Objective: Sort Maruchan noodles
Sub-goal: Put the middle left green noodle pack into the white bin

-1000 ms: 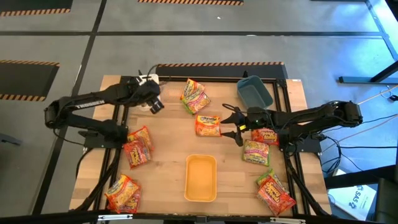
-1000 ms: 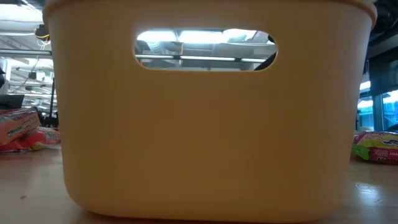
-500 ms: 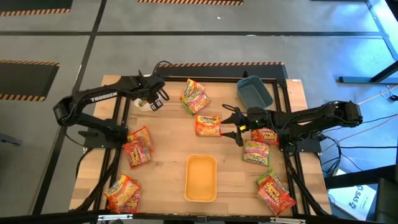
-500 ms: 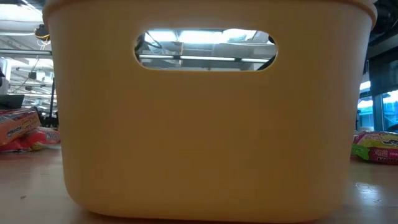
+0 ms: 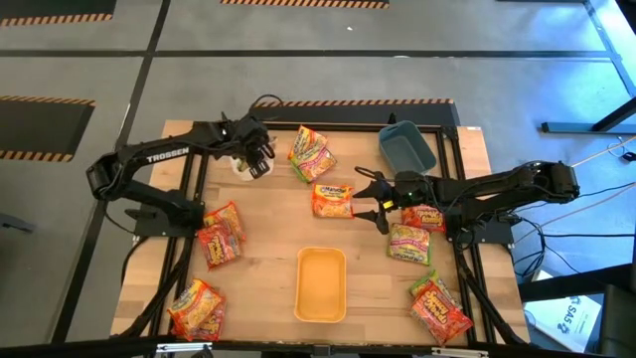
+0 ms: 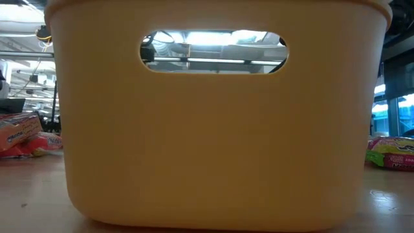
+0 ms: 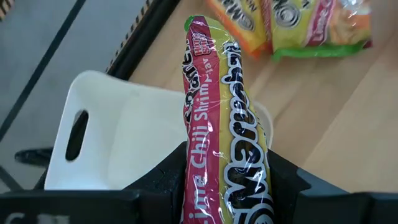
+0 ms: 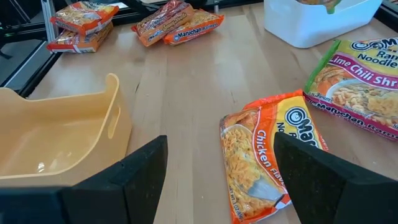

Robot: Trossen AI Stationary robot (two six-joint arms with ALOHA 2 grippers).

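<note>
left gripper (image 7: pixel 227 186) holds lime packet (image 7: pixel 221 118) over white bin (image 7: pixel 106 143).

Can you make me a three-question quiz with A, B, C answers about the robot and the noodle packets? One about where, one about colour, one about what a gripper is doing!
1. Where is the left gripper?
A. above the white bin
B. above the blue bin
C. by the yellow bin

2. What colour is the packet nearest the right gripper?
A. blue
B. orange
C. purple

3. What is the left gripper doing?
A. open, empty
B. holding a Lime Chili Shrimp packet
C. holding a bin

Answers: 1 A, the left wrist view shows the white bin under it. 2 B, the orange chicken packet lies between the fingers. 3 B, the packet sits clamped between the fingers.
</note>
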